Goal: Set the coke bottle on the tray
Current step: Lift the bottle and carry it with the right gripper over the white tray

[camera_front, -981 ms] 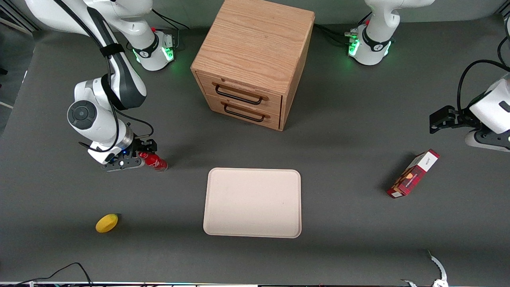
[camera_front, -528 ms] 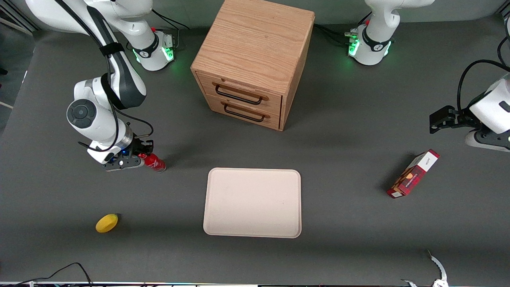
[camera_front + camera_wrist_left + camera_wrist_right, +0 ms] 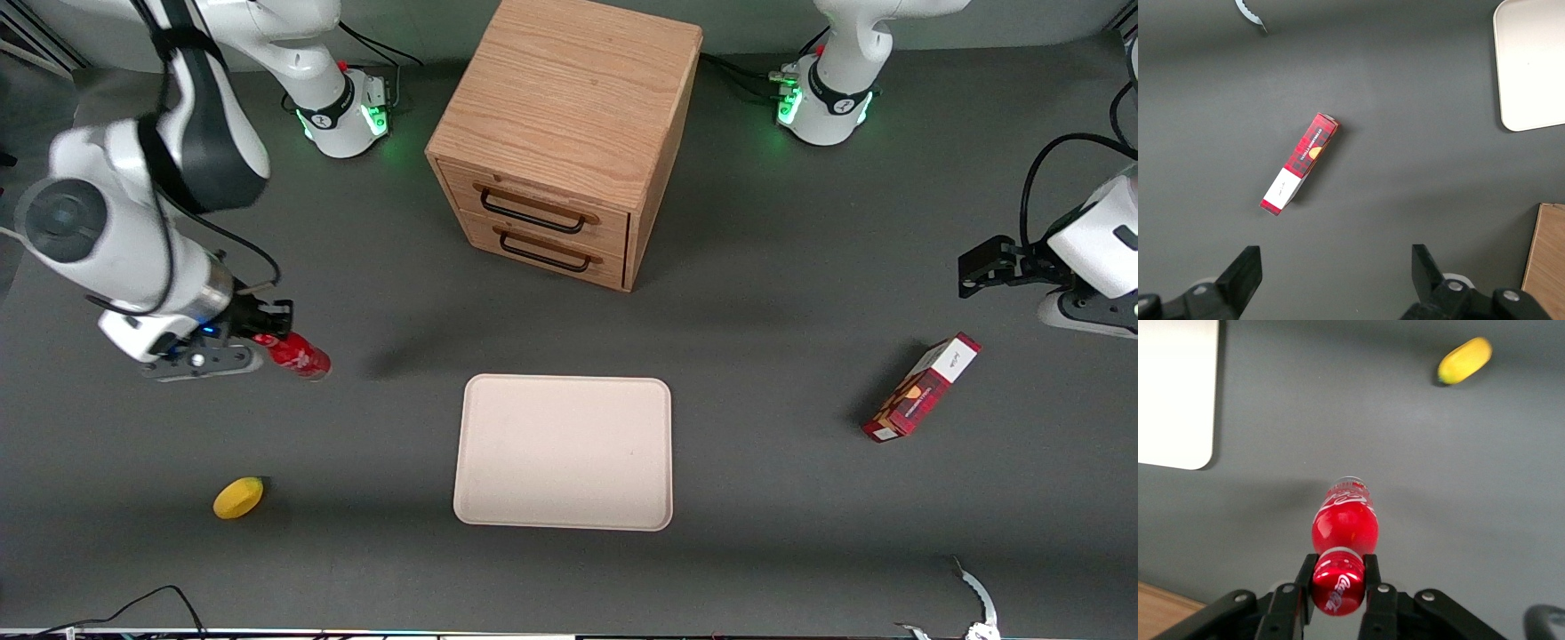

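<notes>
My right gripper (image 3: 269, 338) is shut on the red cap of the coke bottle (image 3: 298, 356), a small red bottle with white lettering. It holds the bottle lifted above the table, toward the working arm's end. In the right wrist view the fingers (image 3: 1371, 572) clamp the cap of the coke bottle (image 3: 1345, 523), which hangs over bare grey table. The cream-beige tray (image 3: 564, 452) lies flat in the middle of the table, nearer the front camera than the cabinet. A corner of the tray (image 3: 1175, 393) shows in the right wrist view.
A wooden two-drawer cabinet (image 3: 563, 138) stands farther from the camera than the tray. A yellow lemon (image 3: 238, 497) lies nearer the camera than the gripper. A red-and-white box (image 3: 923, 387) lies toward the parked arm's end.
The right arm has risen and moved away from the tray with the coke bottle in its grip; the bottle has left the table. The other objects have not moved.
</notes>
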You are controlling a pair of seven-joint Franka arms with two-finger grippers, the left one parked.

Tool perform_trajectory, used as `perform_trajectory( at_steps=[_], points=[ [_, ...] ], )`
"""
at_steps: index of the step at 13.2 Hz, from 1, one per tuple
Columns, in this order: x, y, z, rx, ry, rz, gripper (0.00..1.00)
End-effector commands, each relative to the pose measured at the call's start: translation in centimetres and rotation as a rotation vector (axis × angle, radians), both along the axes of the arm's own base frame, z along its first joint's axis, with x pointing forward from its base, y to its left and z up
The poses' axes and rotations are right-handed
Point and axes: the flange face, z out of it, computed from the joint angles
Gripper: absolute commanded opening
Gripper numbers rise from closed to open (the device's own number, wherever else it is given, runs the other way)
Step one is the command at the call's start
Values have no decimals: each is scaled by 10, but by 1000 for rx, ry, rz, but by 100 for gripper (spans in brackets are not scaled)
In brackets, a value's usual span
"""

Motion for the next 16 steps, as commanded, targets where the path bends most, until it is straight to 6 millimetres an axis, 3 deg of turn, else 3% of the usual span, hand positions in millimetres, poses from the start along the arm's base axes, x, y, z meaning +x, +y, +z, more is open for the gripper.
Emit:
perform_trajectory(
  at_steps=[1, 3, 4, 5, 8, 12, 16],
  points=[
    [2, 0, 84, 19, 18, -16, 0],
    [4, 1, 114, 37, 30, -19, 0],
    [6, 3, 116, 50, 28, -16, 0],
    [12, 7, 107, 58, 36, -10, 0],
    [45, 52, 86, 94, 6, 48, 0],
    [81, 139, 43, 134, -82, 156, 0],
    [103, 182, -9, 170, -165, 196, 0]
  ],
)
